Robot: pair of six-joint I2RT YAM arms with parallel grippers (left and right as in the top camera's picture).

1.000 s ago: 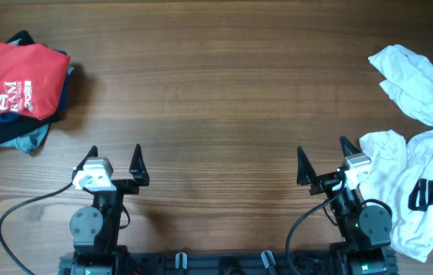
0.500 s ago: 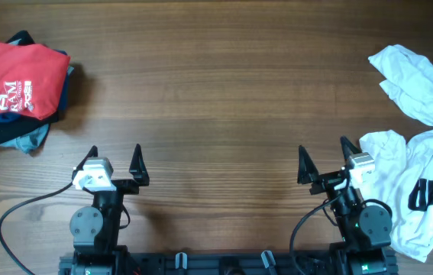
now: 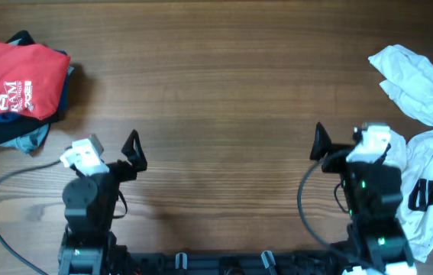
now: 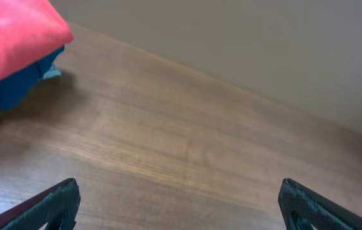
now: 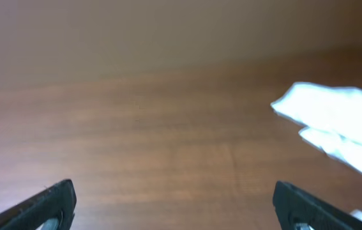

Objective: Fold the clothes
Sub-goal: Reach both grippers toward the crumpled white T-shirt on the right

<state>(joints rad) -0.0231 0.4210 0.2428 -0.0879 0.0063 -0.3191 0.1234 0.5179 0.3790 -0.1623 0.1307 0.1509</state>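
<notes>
A folded red shirt (image 3: 17, 78) lies on a stack of dark blue clothes (image 3: 2, 130) at the far left; its corner shows in the left wrist view (image 4: 15, 38). A crumpled pile of white clothes (image 3: 426, 145) with black lettering lies at the right edge; part of it shows in the right wrist view (image 5: 337, 121). My left gripper (image 3: 109, 153) is open and empty over bare wood at the near left (image 4: 177, 204). My right gripper (image 3: 338, 149) is open and empty just left of the white pile (image 5: 174, 204).
The wooden table (image 3: 216, 99) spreads between the two piles. A black cable (image 3: 2, 198) loops at the near left, beside the left arm's base. The arm bases stand along the near edge.
Both arms have lifted from their rest pose. The left gripper has edged slightly forward; the right gripper has moved up and right towards the white pile.
</notes>
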